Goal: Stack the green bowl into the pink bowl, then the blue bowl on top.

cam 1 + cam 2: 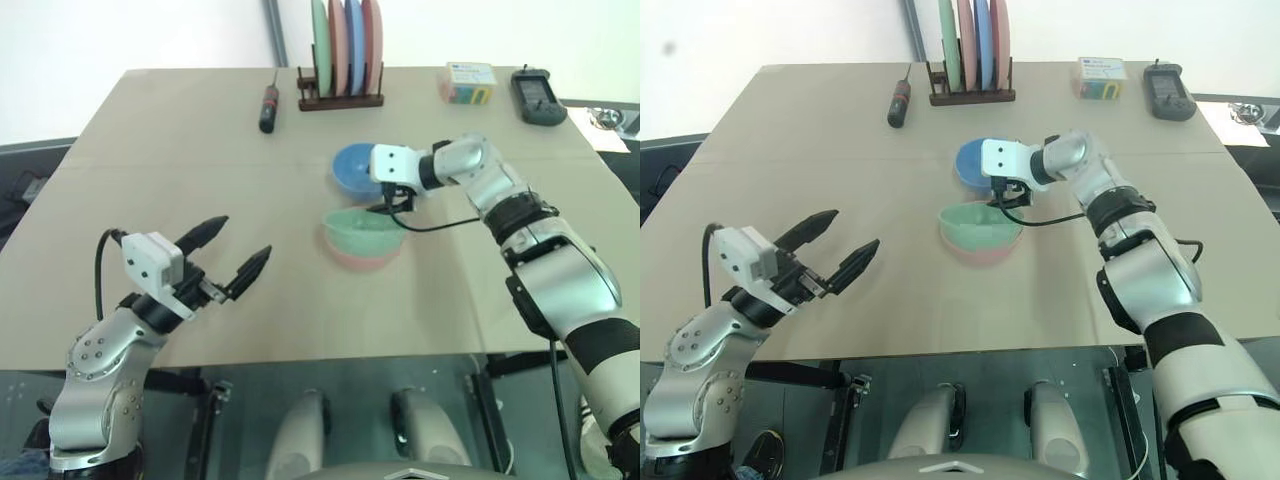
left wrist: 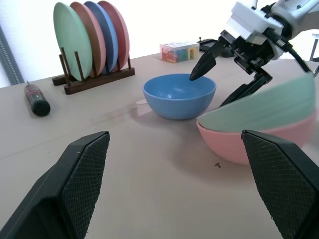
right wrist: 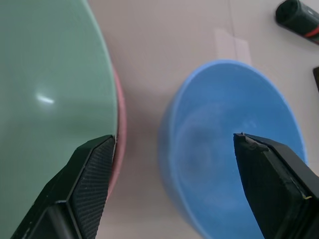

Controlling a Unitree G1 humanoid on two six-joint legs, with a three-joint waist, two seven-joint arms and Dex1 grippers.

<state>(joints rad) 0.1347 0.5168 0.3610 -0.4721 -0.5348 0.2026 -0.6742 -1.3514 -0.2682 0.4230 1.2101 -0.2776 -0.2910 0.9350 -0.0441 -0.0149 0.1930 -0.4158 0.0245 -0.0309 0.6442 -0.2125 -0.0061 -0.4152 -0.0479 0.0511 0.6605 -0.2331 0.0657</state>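
Nearest the robot, the left gripper (image 1: pixel 232 262) hovers over the bare front of the table (image 1: pixel 120 180), its two black fingers spread wide and holding nothing.

Mid-table, the green bowl (image 1: pixel 362 228) already sits inside the pink bowl (image 1: pixel 365 256), tilted rather than fully level in the left wrist view, so the first half of the task looks done. Just behind that pair stands the blue bowl (image 1: pixel 352 166), upright, close to the pink rim but apart from it.

The right gripper (image 2: pixel 219 82) reaches over the gap between the stack and the blue bowl, jaws well apart and empty; one fingertip hangs above the blue bowl's inside.

The step in hand appears to be grasping the blue bowl. To do it well, one finger should drop inside the near wall and the other outside it, without nudging the tilted green bowl, then close firmly on the rim before lifting straight up.

At the far edge stand a rack of coloured plates (image 1: pixel 345 50), a screwdriver (image 1: pixel 268 106), a small box (image 1: pixel 467 82) and a black handset (image 1: pixel 537 96).
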